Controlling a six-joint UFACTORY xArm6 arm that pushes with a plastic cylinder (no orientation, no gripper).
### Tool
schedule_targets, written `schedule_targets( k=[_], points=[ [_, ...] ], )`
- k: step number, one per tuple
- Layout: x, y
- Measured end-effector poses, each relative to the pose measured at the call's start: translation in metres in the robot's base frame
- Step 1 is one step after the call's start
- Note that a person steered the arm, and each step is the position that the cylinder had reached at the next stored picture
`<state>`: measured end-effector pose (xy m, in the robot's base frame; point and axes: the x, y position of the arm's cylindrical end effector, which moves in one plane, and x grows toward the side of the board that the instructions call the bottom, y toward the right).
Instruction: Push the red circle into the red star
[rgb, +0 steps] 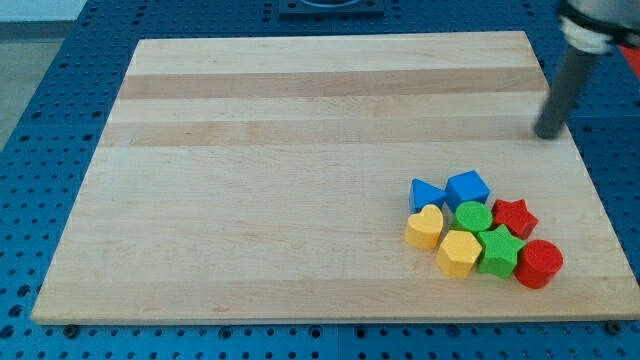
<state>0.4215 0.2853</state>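
Observation:
The red circle (539, 264) sits at the lower right of a tight cluster of blocks near the view's bottom right. The red star (514, 217) lies just above it, at the cluster's upper right, with a small gap between them. My tip (548, 135) rests on the board near its right edge, well above the cluster and apart from every block.
The cluster also holds a blue triangle (427, 194), a blue cube (467, 188), a green circle (473, 217), a green star (498, 250), a yellow heart (425, 227) and a yellow hexagon (459, 253). The wooden board (250, 150) lies on a blue perforated table.

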Motion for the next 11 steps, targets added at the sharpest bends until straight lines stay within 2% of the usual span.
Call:
schedule_targets(
  k=[2, 3, 4, 5, 7, 9, 10, 11],
  points=[
    [0.131, 0.036],
    [0.173, 0.013],
    [0.197, -0.015],
    [0.194, -0.057],
    [0.148, -0.107],
    [0.183, -0.065],
    [0.162, -0.061],
    [0.121, -0.071]
  ],
)
